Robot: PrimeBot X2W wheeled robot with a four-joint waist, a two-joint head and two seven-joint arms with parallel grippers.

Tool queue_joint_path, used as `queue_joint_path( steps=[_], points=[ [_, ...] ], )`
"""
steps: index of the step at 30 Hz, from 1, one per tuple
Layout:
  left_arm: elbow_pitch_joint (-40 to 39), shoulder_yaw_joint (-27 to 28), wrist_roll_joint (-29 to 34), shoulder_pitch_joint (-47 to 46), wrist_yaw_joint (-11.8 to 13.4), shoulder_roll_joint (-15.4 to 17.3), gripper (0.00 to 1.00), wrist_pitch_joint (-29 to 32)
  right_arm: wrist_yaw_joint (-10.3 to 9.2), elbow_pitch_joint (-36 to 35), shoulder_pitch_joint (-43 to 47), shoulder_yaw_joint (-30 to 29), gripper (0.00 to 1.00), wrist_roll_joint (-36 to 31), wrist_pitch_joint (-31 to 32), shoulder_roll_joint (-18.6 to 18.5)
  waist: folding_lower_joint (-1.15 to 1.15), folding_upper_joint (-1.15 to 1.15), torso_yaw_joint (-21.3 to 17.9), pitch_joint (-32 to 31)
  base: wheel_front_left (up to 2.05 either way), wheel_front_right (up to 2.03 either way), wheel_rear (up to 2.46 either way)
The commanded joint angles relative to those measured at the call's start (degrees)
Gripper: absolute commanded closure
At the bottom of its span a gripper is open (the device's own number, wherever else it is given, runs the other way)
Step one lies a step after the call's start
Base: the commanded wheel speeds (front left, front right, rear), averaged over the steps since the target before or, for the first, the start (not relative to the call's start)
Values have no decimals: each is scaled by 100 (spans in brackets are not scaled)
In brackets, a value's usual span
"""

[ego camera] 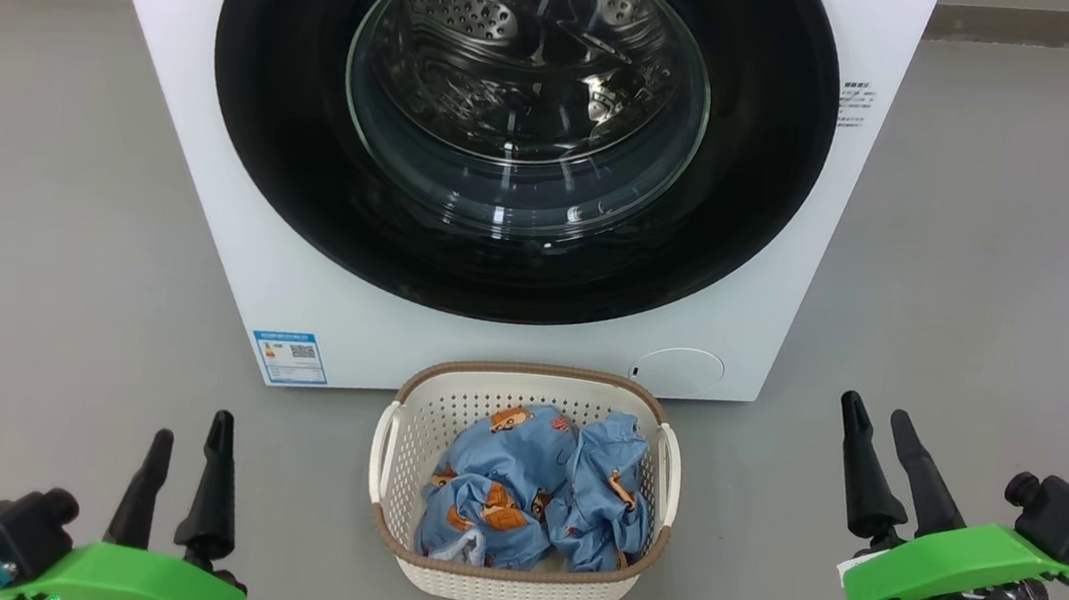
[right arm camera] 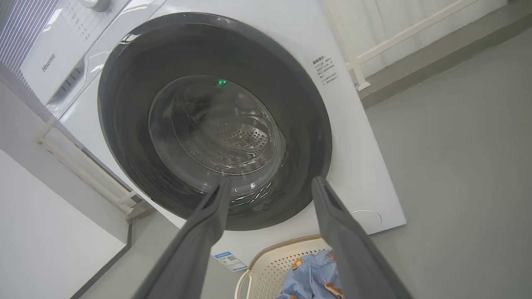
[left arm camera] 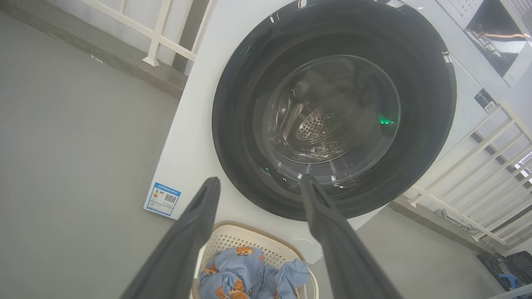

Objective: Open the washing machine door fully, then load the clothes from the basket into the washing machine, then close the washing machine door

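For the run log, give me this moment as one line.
washing machine door: shut, not yet opened | clothes: in basket | left gripper: open, empty | right gripper: open, empty

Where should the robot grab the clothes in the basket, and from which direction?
Probably from straight above: the basket walls close in every side and only its top is open. Pinch a raised crumpled fold of the clothes, near the middle of the heap, where fabric bunches up.

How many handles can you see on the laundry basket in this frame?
2. The left handle sits on one short side of the basket, and the right handle on the opposite side, both just under the brown rim. None appears hidden.
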Motion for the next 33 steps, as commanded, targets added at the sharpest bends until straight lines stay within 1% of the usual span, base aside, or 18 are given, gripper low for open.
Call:
queue_joint_path(
  steps=[1,9,15,28,33],
  points=[
    [-118,111,168,-317,51,148,0,-78,23,-104,-324,101,0,-189,-79,-76,0,0,-2,-6,0,0,0],
    [-67,50,727,-325,153,155,0,-214,24,163,-433,98,0,-1118,-214,-35,0,0,-14,-46,0,0,0],
    [-35,-40,1112,-346,170,176,0,-317,25,256,-501,97,0,-1665,-316,6,0,0,-5,-58,0,0,0],
    [68,-171,1793,-410,209,191,0,-541,27,303,-629,221,0,-2534,-537,12,0,0,3,-51,0,0,0],
    [85,-175,1914,-435,233,197,0,-584,28,327,-645,229,0,-2697,-580,12,0,0,11,-48,0,0,0]
  ],
)
